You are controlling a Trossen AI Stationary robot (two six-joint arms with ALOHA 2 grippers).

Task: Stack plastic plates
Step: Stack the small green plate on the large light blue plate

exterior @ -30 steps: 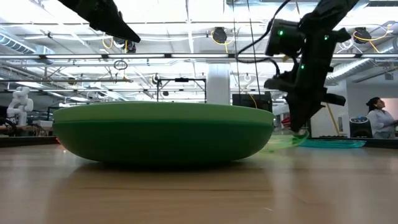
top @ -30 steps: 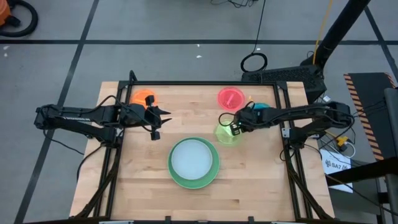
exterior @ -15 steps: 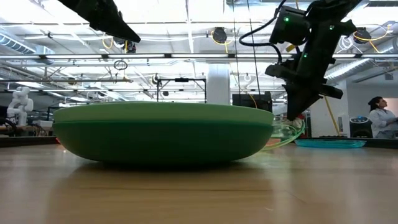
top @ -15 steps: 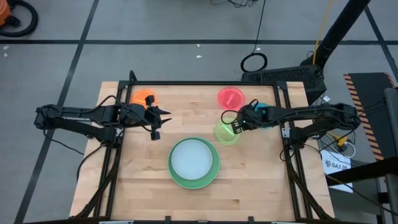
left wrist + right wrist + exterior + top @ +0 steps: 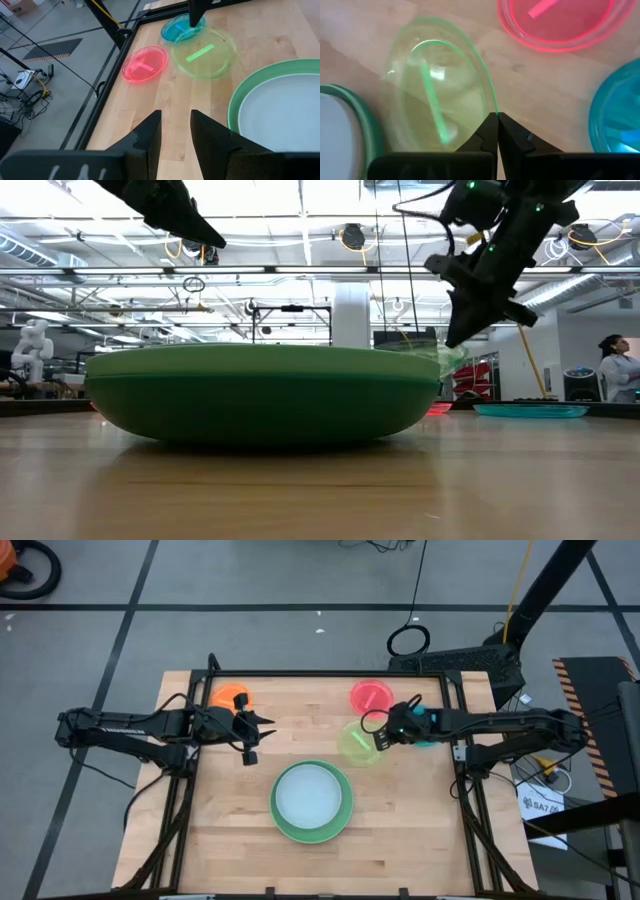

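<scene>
My right gripper (image 5: pixel 379 736) is shut on the small yellow-green plate (image 5: pixel 356 743), which hangs in the air right of the table's middle (image 5: pixel 441 358). The stack, a pale blue plate (image 5: pixel 309 795) inside a large green plate (image 5: pixel 343 819), rests on its base nearer the near edge. A red-pink plate (image 5: pixel 371 696) and a blue plate (image 5: pixel 421 726) lie flat beyond my right gripper. An orange plate (image 5: pixel 231 698) lies at the far left. My left gripper (image 5: pixel 250 737) is open and hovers above the table's left half. My right gripper pinches the yellow-green plate's rim (image 5: pixel 491 106) between its two shut fingers, on the side of the plate toward the table's right edge. The fingers slant down from above and from the right. The plate is lifted clear of the table and tilted.
The large green plate (image 5: pixel 262 392) fills the foreground of the low view. Bare wood lies between the stack and the small plates and along the table's near edge (image 5: pixel 400 860). A black frame rail (image 5: pixel 330 673) runs around the table. A person (image 5: pixel 612 370) stands far behind.
My right gripper has risen, moving slightly toward the far edge, and has taken the yellow-green plate with it. The plate, which lay low by the table, is now lifted clear and tilted.
</scene>
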